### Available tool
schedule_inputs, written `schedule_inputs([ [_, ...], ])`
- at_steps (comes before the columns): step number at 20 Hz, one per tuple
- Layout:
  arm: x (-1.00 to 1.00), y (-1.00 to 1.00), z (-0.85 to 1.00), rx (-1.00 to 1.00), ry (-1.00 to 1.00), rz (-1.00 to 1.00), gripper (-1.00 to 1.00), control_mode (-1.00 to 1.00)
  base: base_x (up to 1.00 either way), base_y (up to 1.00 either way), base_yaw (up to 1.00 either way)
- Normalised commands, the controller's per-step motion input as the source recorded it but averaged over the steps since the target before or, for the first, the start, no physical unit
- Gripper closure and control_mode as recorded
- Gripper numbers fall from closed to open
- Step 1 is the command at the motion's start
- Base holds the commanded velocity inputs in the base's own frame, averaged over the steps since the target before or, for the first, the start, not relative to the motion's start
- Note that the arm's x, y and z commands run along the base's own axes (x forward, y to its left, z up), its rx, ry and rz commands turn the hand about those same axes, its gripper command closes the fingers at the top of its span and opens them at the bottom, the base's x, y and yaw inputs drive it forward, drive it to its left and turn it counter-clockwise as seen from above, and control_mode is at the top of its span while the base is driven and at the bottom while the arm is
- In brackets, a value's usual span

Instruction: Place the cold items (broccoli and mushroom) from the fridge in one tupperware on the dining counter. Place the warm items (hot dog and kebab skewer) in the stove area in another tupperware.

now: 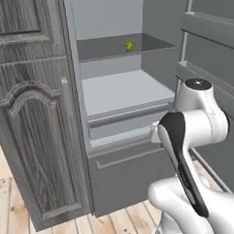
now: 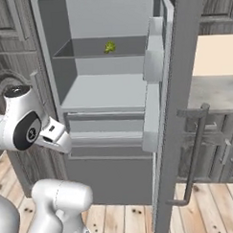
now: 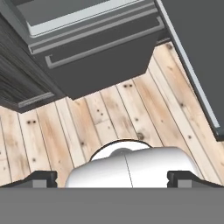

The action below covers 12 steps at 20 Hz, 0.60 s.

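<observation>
My claw (image 3: pixel 112 179) stands wide, its two dark finger tips (image 3: pixel 41 178) far apart at the near edge of the hand view, and it holds nothing. It points down at the plank floor (image 3: pixel 131 113) in front of the fridge (image 1: pixel 122 94), with the grey front of the bottom drawer (image 3: pixel 100 57) just beyond. My arm (image 1: pixel 188 134) is folded low in front of the open fridge, the elbow at about the height of the drawers. The fridge door (image 2: pixel 180 101) hangs swung out to the right, its inner side carrying pale shelf bins (image 2: pixel 153 83) and its outer side a long dark handle (image 2: pixel 194 153). Inside, on the upper grey shelf (image 1: pixel 115 48), toward the front and a little right of its middle, sits the broccoli (image 1: pixel 129 44), a small yellow-green lump standing alone; the right base view shows it too (image 2: pixel 109 46), near the middle of that shelf. It is well apart from my claw, high above it. Below it is a wider pale shelf (image 1: pixel 127 91), and under that the drawer fronts. To the left of the fridge stands a tall dark wood cabinet door (image 1: pixel 31 118) with a carved panel. Far right, past the fridge door, a grey counter (image 2: pixel 213 92) runs over dark lower cabinets (image 2: pixel 220 147).
</observation>
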Motion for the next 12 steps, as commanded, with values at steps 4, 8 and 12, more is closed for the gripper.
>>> schedule_inputs([
  [4, 0.00, 0.00, 0.00, 0.00, 0.00, 0.00, -1.00, 1.00, 0.63, 0.19, -0.06],
  [8, 0.00, 0.00, 0.00, 0.00, 0.00, 0.00, -1.00, 1.00, 0.71, 0.09, 0.00],
  [12, 0.00, 0.00, 0.00, 0.00, 0.00, 0.00, -1.00, 1.00, 0.65, 0.03, 0.00],
])
